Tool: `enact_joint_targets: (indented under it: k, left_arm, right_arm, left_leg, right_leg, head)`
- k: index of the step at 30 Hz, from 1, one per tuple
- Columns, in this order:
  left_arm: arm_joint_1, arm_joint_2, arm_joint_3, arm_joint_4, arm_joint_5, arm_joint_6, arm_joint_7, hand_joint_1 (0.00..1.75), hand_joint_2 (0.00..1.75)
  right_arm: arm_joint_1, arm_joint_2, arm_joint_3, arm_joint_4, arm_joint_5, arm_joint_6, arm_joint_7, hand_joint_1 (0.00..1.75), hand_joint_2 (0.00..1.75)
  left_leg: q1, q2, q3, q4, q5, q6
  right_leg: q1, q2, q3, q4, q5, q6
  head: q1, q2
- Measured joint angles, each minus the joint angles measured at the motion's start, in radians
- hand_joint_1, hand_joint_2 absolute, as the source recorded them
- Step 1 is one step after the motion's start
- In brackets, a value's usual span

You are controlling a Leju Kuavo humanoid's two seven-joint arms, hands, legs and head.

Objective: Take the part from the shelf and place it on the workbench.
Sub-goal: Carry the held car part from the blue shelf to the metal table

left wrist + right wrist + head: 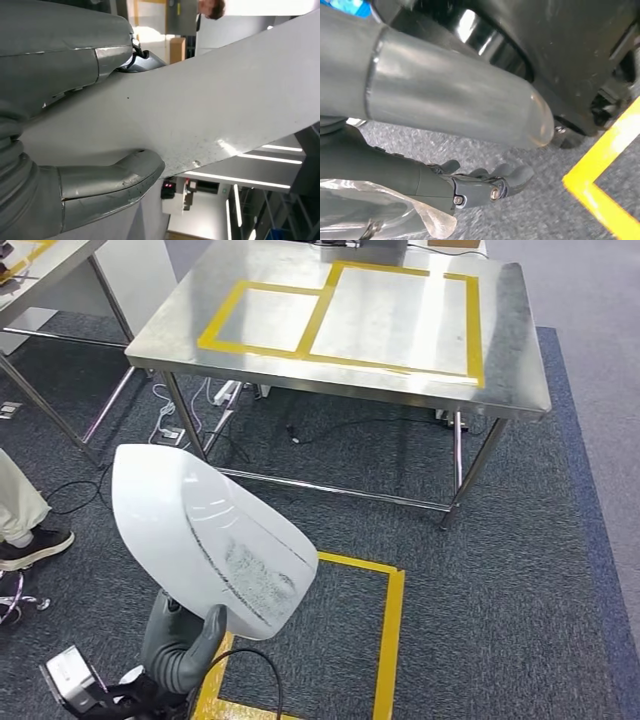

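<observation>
**Left hand carries the white part toward the steel surface**

Our left hand (181, 640) grips the white part (211, 540) from below, thumb on one face and fingers on the other in the left wrist view — a pinch at the part's narrow end that leaves the broad curved shell raised ahead of us, over the grey carpet. We judge the low hold is meant to keep the wide end free to go down first. The surface (521, 370), a steel workbench marked with yellow tape rectangles (324, 310), stands well apart ahead, so the carry is about midway. Our right hand (482, 185) hangs near the floor holding nothing, fingers loosely apart, beside a yellow floor line (606, 200) — out of the way. A person's shoe (34, 545) rests at the left.
</observation>
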Motion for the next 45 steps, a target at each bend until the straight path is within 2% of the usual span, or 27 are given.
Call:
enact_joint_targets:
  k: [2, 4, 5, 6, 8, 9, 11, 13, 15, 17, 19, 20, 21, 22, 24, 25, 27, 29, 31, 34, 35, 36, 37, 38, 40, 41, 45]
  left_arm:
    - [-0.002, -0.002, -0.002, -0.001, 0.002, -0.001, 0.000, 1.75, 1.75]
    - [-0.001, -0.003, -0.003, -0.001, 0.002, -0.001, 0.000, 1.75, 1.75]
    - [0.000, -0.003, -0.003, -0.001, 0.003, -0.001, 0.001, 1.75, 1.75]
    - [0.001, -0.003, -0.003, -0.001, 0.003, -0.001, 0.001, 1.75, 1.75]
    - [0.001, -0.003, -0.003, -0.001, 0.004, -0.001, 0.001, 1.75, 1.75]
    - [0.001, -0.003, -0.003, -0.001, 0.004, 0.000, 0.001, 1.75, 1.75]
    - [0.002, -0.004, -0.003, -0.001, 0.003, 0.001, 0.001, 1.75, 1.75]
    - [0.003, -0.004, -0.004, -0.001, 0.003, 0.002, 0.001, 1.75, 1.75]
    - [0.004, -0.004, -0.004, -0.001, 0.003, 0.003, 0.001, 1.75, 1.75]
    - [0.004, -0.004, -0.004, -0.001, 0.003, 0.004, 0.001, 1.75, 1.75]
    - [0.006, -0.004, -0.004, -0.001, 0.003, 0.008, 0.001, 1.75, 1.75]
    - [0.007, -0.004, -0.004, -0.001, 0.004, 0.010, 0.001, 1.75, 1.75]
    - [0.008, -0.004, -0.004, -0.001, 0.004, 0.013, 0.001, 1.75, 1.75]
    - [0.008, -0.004, -0.004, -0.001, 0.004, 0.014, 0.001, 1.75, 1.75]
    - [0.008, -0.004, -0.004, -0.002, 0.004, 0.016, 0.001, 1.75, 1.75]
    - [0.008, -0.004, -0.004, -0.003, 0.004, 0.016, 0.001, 1.75, 1.75]
    - [0.009, -0.004, -0.004, -0.004, 0.004, 0.016, 0.001, 1.75, 1.75]
    - [0.011, -0.004, -0.004, -0.006, 0.004, 0.016, 0.001, 1.75, 1.75]
    - [0.011, -0.004, -0.004, -0.008, 0.004, 0.016, 0.001, 1.75, 1.75]
    - [0.011, -0.005, -0.004, -0.008, 0.003, 0.015, 0.001, 1.75, 1.75]
    - [0.011, -0.004, -0.004, -0.008, 0.003, 0.015, 0.001, 1.75, 1.75]
    - [0.011, -0.004, -0.004, -0.008, 0.003, 0.015, 0.001, 1.75, 1.75]
    - [0.011, -0.004, -0.004, -0.008, 0.003, 0.015, 0.001, 1.75, 1.75]
    - [0.011, -0.004, -0.004, -0.008, 0.003, 0.015, 0.001, 1.75, 1.75]
    - [0.011, -0.004, -0.004, -0.008, 0.003, 0.015, 0.001, 1.75, 1.75]
    - [0.011, -0.004, -0.005, -0.008, 0.003, 0.015, 0.001, 1.75, 1.75]
    - [0.010, -0.003, -0.005, -0.009, 0.002, 0.015, 0.001, 1.75, 1.75]
  right_arm:
    - [0.001, 0.000, 0.000, 0.000, 0.001, 0.002, -0.005, 0.00, 0.00]
    - [0.003, 0.000, 0.000, 0.000, 0.001, 0.003, -0.007, 0.00, 0.00]
    - [0.005, 0.000, 0.000, 0.000, 0.001, 0.003, -0.007, 0.00, 0.00]
    - [0.007, 0.000, 0.000, 0.000, 0.002, 0.004, -0.008, 0.00, 0.00]
    - [0.010, 0.000, 0.000, 0.000, 0.003, 0.006, -0.008, 0.00, 0.00]
    - [0.011, 0.003, 0.000, 0.000, 0.004, 0.007, -0.008, 0.00, 0.00]
    - [0.011, 0.008, -0.001, 0.001, 0.006, 0.007, -0.009, 0.00, 0.00]
    - [0.011, 0.009, -0.002, 0.001, 0.007, 0.006, -0.009, 0.00, 0.00]
    - [0.011, 0.008, -0.004, 0.001, 0.007, 0.005, -0.010, 0.00, 0.00]
    - [0.012, 0.008, -0.005, 0.001, 0.007, 0.005, -0.010, 0.00, 0.00]
    - [0.012, 0.008, -0.007, 0.001, 0.007, 0.005, -0.010, 0.00, 0.00]
    - [0.012, 0.008, -0.007, 0.001, 0.007, 0.005, -0.010, 0.00, 0.00]
    - [0.012, 0.008, -0.008, 0.001, 0.007, 0.005, -0.010, 0.00, 0.00]
    - [0.012, 0.008, -0.008, 0.001, 0.007, 0.006, -0.010, 0.00, 0.00]
    - [0.012, 0.010, -0.009, 0.001, 0.007, 0.006, -0.010, 0.00, 0.00]
    - [0.012, 0.010, -0.009, 0.001, 0.007, 0.007, -0.010, 0.00, 0.00]
    - [0.011, 0.012, -0.011, 0.001, 0.007, 0.007, -0.010, 0.00, 0.00]
    - [0.008, 0.012, -0.013, 0.001, 0.007, 0.008, -0.010, 0.00, 0.00]
    - [0.006, 0.013, -0.015, 0.000, 0.008, 0.008, -0.010, 0.00, 0.00]
    - [0.005, 0.012, -0.018, 0.000, 0.008, 0.008, -0.011, 0.00, 0.00]
    - [0.006, 0.011, -0.020, 0.000, 0.008, 0.009, -0.011, 0.00, 0.00]
    - [0.007, 0.011, -0.021, 0.000, 0.009, 0.010, -0.012, 0.00, 0.00]
    - [0.008, 0.011, -0.022, 0.000, 0.009, 0.010, -0.012, 0.00, 0.00]
    - [0.009, 0.011, -0.023, 0.000, 0.009, 0.012, -0.014, 0.00, 0.00]
    - [0.007, 0.011, -0.024, 0.000, 0.009, 0.014, -0.016, 0.00, 0.00]
    - [0.006, 0.011, -0.024, 0.000, 0.010, 0.015, -0.017, 0.00, 0.00]
    - [0.008, 0.010, -0.025, 0.000, 0.010, 0.019, -0.018, 0.00, 0.00]
  left_leg:
    - [0.006, -0.003, 0.013, -0.022, 0.010, 0.004]
    - [0.009, -0.007, 0.014, -0.022, 0.009, 0.002]
    - [0.011, -0.011, 0.014, -0.019, 0.007, -0.002]
    - [0.015, -0.014, 0.014, -0.014, 0.003, -0.008]
    - [0.027, -0.021, 0.013, 0.006, -0.012, -0.028]
    - [0.030, -0.025, 0.009, 0.022, -0.022, -0.040]
    - [0.028, -0.029, 0.001, 0.045, -0.035, -0.057]
    - [0.028, -0.031, -0.002, 0.050, -0.038, -0.062]
    - [0.032, -0.028, -0.009, 0.071, -0.053, -0.067]
    - [0.031, -0.023, -0.053, 0.167, -0.103, -0.069]
    - [0.029, -0.022, -0.124, 0.306, -0.156, -0.064]
    - [0.027, -0.022, -0.147, 0.346, -0.161, -0.058]
    - [0.023, -0.022, -0.155, 0.350, -0.146, -0.050]
    - [0.018, -0.023, -0.145, 0.316, -0.112, -0.039]
    - [0.001, -0.021, -0.097, 0.191, -0.037, -0.006]
    - [-0.006, -0.021, -0.075, 0.138, -0.016, 0.007]
    - [-0.016, -0.019, -0.058, 0.094, -0.014, 0.020]
    - [-0.016, -0.019, -0.049, 0.068, -0.013, 0.016]
    - [-0.009, -0.019, -0.033, 0.042, -0.008, 0.011]
    - [-0.008, -0.019, -0.025, 0.034, -0.010, 0.009]
    - [-0.008, -0.019, -0.024, 0.034, -0.012, 0.009]
    - [-0.009, -0.020, -0.023, 0.035, -0.015, 0.008]
    - [-0.009, -0.021, -0.020, 0.037, -0.018, 0.008]
    - [-0.009, -0.022, -0.016, 0.039, -0.022, 0.006]
    - [-0.011, -0.023, -0.012, 0.045, -0.031, -0.002]
    - [-0.013, -0.023, -0.012, 0.048, -0.033, -0.006]
    - [-0.013, -0.023, -0.016, 0.058, -0.041, -0.024]
  right_leg:
    - [0.000, 0.036, -0.044, 0.089, -0.045, 0.002]
    - [-0.004, 0.049, -0.116, 0.215, -0.091, 0.006]
    - [-0.008, 0.049, -0.138, 0.247, -0.091, 0.011]
    - [-0.013, 0.049, -0.142, 0.241, -0.071, 0.016]
    - [-0.025, 0.051, -0.098, 0.131, 0.001, 0.034]
    - [-0.028, 0.056, -0.072, 0.077, 0.022, 0.039]
    - [-0.030, 0.065, -0.050, 0.039, 0.022, 0.028]
    - [-0.027, 0.064, -0.052, 0.050, 0.016, 0.004]
    - [-0.025, 0.061, -0.051, 0.053, 0.014, -0.008]
    - [-0.022, 0.058, -0.048, 0.053, 0.011, -0.018]
    - [-0.015, 0.054, -0.045, 0.053, 0.007, -0.025]
    - [-0.010, 0.053, -0.043, 0.053, 0.005, -0.029]
    - [-0.005, 0.052, -0.039, 0.053, 0.002, -0.032]
    - [0.000, 0.052, -0.034, 0.053, -0.002, -0.034]
    - [0.006, 0.052, -0.026, 0.050, -0.009, -0.037]
    - [0.006, 0.052, -0.024, 0.049, -0.012, -0.035]
    - [0.005, 0.050, -0.025, 0.045, -0.013, -0.029]
    - [0.004, 0.046, -0.021, 0.038, -0.014, -0.019]
    - [0.006, 0.047, -0.035, 0.067, -0.035, -0.010]
    - [0.004, 0.049, -0.135, 0.242, -0.104, 0.002]
    - [0.004, 0.049, -0.166, 0.286, -0.110, 0.005]
    - [0.004, 0.049, -0.179, 0.296, -0.096, 0.007]
    - [0.005, 0.049, -0.172, 0.265, -0.063, 0.008]
    - [0.004, 0.049, -0.148, 0.202, -0.019, 0.007]
    - [0.006, 0.050, -0.092, 0.080, 0.032, -0.003]
    - [0.006, 0.050, -0.075, 0.047, 0.039, -0.010]
    - [0.005, 0.050, -0.062, 0.029, 0.040, -0.036]
  head:
    - [0.006, 0.000]
    - [0.007, 0.000]
    - [0.007, 0.000]
    - [0.007, 0.000]
    - [0.008, 0.000]
    - [0.013, 0.000]
    - [0.016, 0.000]
    - [0.010, 0.000]
    - [0.004, 0.000]
    - [0.001, 0.000]
    - [-0.001, 0.000]
    - [-0.001, 0.000]
    - [-0.001, 0.000]
    - [0.000, 0.000]
    - [0.001, 0.000]
    - [0.002, 0.000]
    - [0.001, 0.000]
    - [-0.002, 0.000]
    - [0.001, 0.000]
    - [0.005, 0.000]
    - [0.005, 0.000]
    - [0.005, 0.000]
    - [0.005, 0.000]
    - [0.005, 0.000]
    - [0.005, 0.000]
    - [0.004, 0.000]
    - [0.003, 0.000]
